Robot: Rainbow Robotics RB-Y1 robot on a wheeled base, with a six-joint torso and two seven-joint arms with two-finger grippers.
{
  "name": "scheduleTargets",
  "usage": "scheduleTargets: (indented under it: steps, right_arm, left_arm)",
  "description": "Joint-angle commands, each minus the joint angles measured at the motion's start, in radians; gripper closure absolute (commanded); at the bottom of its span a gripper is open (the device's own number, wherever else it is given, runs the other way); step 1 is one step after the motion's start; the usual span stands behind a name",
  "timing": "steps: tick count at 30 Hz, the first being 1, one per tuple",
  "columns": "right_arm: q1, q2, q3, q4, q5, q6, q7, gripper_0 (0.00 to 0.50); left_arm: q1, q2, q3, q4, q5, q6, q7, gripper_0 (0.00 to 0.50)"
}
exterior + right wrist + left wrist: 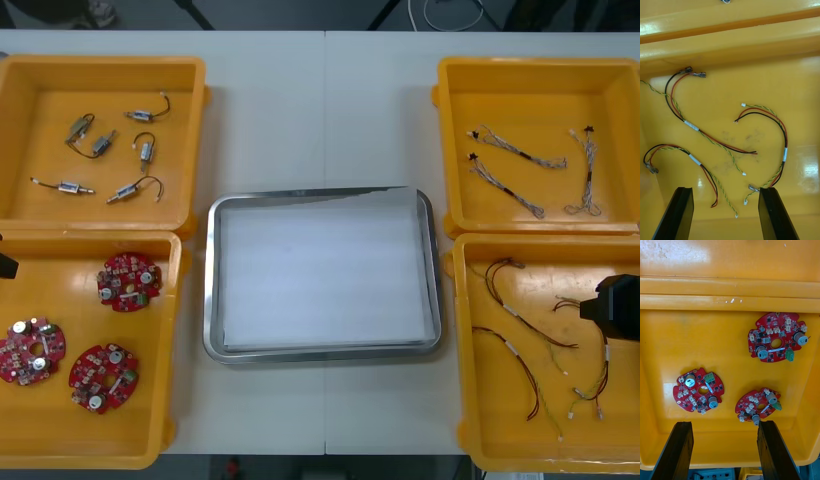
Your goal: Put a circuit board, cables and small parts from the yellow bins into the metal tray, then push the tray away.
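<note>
Three round red circuit boards [128, 281] lie in the near left yellow bin [170, 340]. My left gripper [724, 448] hovers open above that bin, with a board [699, 390] beyond one finger and another board [758, 406] beyond the other. It shows as a dark tip [6, 265] at the table's left edge. Red, yellow and black cables [520, 325] lie in the near right bin [458, 350]. My right gripper [725, 210] hangs open over them, nothing between its fingers, and its black body [615, 308] sits over that bin's right side. The metal tray [214, 300] stands between the bins, white inside.
The far left bin [195, 130] holds several small metal parts [146, 150]. Twisted blue and white cables [510, 185] lie in the far right bin [447, 130]. Bare table runs beyond the tray and along its near side.
</note>
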Motion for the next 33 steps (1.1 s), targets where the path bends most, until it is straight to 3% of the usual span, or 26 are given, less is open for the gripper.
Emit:
scheduleTargets:
  steps: [1, 33]
  right_arm:
    - [0.020, -0.033, -0.009, -0.010, -0.008, 0.003, -0.022, 0.000]
    - [0.020, -0.033, -0.009, -0.010, -0.008, 0.003, -0.022, 0.000]
  left_arm:
    - [0.015, 0.047, 0.029, -0.023, -0.008, 0.006, -0.053, 0.000]
    - [0.015, 0.047, 0.029, -0.023, -0.008, 0.006, -0.053, 0.000]
